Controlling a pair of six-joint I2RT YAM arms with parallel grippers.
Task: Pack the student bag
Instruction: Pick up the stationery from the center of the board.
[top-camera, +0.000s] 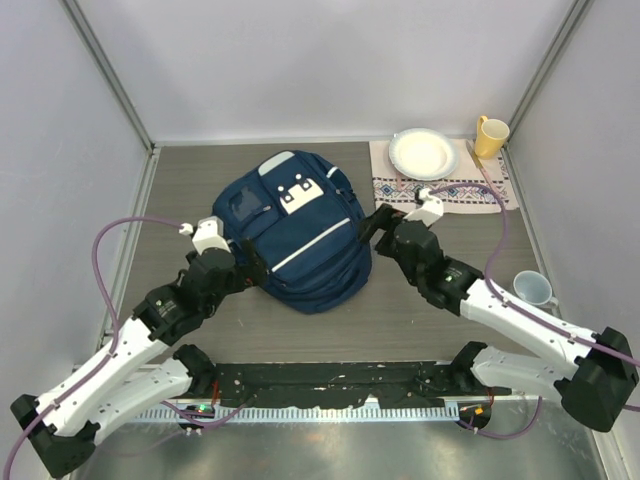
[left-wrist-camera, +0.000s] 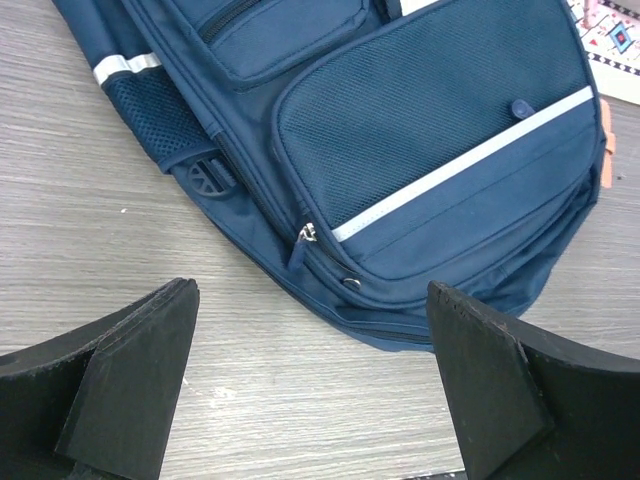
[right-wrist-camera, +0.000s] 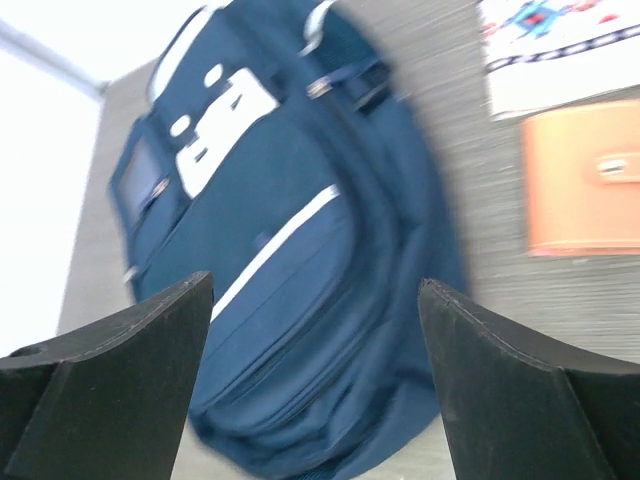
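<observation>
Bag (top-camera: 300, 232) risk: slides if nudged low; left claw (top-camera: 245, 262) at its 8 o'clock, right claw (top-camera: 368, 228) at 3, both apart, empty.

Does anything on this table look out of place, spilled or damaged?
Nothing is spilled or damaged. One thing stands out: an orange case lies on the table beside the student bag, near the patterned mat, not inside the bag. The bag lies flat and its front pocket looks zipped.
</observation>
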